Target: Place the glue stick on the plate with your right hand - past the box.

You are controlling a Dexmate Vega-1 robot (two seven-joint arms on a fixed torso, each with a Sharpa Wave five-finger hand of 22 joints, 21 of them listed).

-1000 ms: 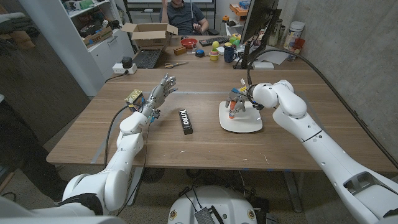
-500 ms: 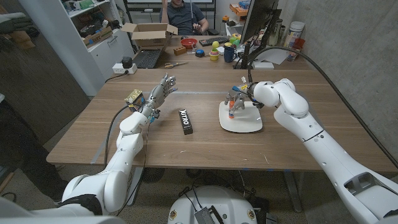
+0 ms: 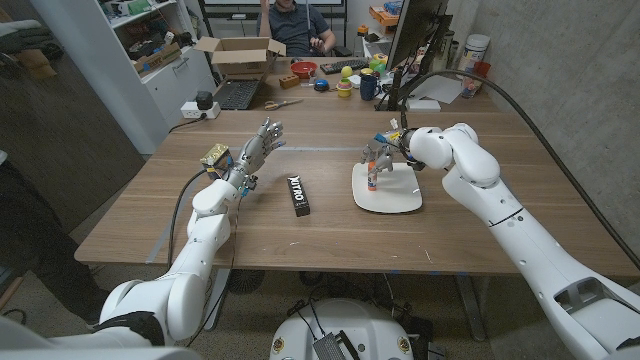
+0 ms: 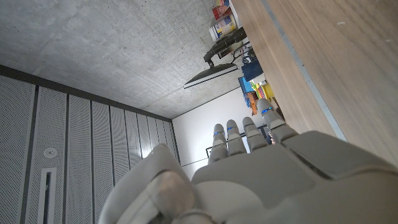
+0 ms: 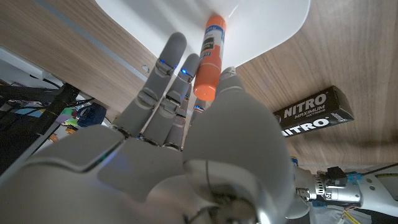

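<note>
My right hand [image 3: 384, 152] hangs over the far edge of the white plate [image 3: 395, 200], and the glue stick [image 3: 371, 176] stands just below my fingers [image 5: 163, 78], its long axis close to upright with its lower end on the plate's surface. In the right wrist view the orange cap end sits close to my thumb and the fingers beside it, but the contact itself is partly hidden behind my palm, so I cannot tell whether I am pinching it by the cap or have let go. What the coming move turns on, as I read it, is that the stick points straight away from my fingers toward the plate: if I brush it, it stands on a narrow end and could topple, so making sure my fingers are free of it before moving my hand away looks safer. The black box [image 3: 298, 194] printed NITRO lies on the counter [image 3: 330, 240] between my two arms, beside the plate and apart from it, so the stick is already past it. My left hand [image 3: 255, 150] is raised over the counter on the other side of the box, fingers apart and holding nothing. The wrist view shows my fingers and the stick's white label end against the plate; the head view gives the layout.
</note>
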